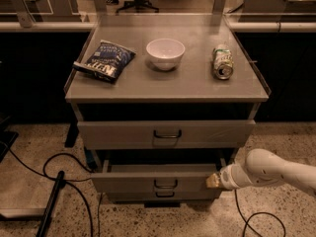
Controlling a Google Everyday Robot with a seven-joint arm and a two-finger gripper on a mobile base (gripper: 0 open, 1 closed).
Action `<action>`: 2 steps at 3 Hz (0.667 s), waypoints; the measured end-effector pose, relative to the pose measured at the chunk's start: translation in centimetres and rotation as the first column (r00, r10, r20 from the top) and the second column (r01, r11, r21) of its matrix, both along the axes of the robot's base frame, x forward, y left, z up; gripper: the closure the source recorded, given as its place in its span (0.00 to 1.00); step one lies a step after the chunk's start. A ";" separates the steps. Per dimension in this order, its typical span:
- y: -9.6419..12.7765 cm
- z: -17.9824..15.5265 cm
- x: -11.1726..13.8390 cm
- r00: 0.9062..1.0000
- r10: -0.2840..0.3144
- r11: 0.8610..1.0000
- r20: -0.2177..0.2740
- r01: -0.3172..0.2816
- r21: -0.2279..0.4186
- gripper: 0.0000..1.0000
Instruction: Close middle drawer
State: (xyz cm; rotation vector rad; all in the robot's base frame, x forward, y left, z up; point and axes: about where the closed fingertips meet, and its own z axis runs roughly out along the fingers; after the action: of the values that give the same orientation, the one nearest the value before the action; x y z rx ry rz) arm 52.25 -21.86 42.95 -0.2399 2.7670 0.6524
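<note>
- The cabinet top [163, 85] carries a blue chip bag [104, 60] on the left, a white bowl [165, 52] in the middle and a can [222, 61] lying on its side on the right.
- The middle drawer [128, 182] stands partly pulled out below the top drawer [118, 134].
- The gripper [213, 180], on a white arm [269, 169] reaching in from the right, is at the right end of the middle drawer's front.
- Black cables [59, 164] lie on the speckled floor.

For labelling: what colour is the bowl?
White bowl, camera view; gripper at middle drawer, right end.
</note>
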 end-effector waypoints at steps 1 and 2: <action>0.3 0.2 2.0 0.999 -0.025 1.000 0.041 0.025 -0.003 1.00; 0.3 0.2 2.0 0.999 -0.025 1.000 0.042 0.026 -0.003 1.00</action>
State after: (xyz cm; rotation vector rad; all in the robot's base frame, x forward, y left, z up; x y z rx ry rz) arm 54.24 -21.59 43.11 -0.2160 2.7269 0.6292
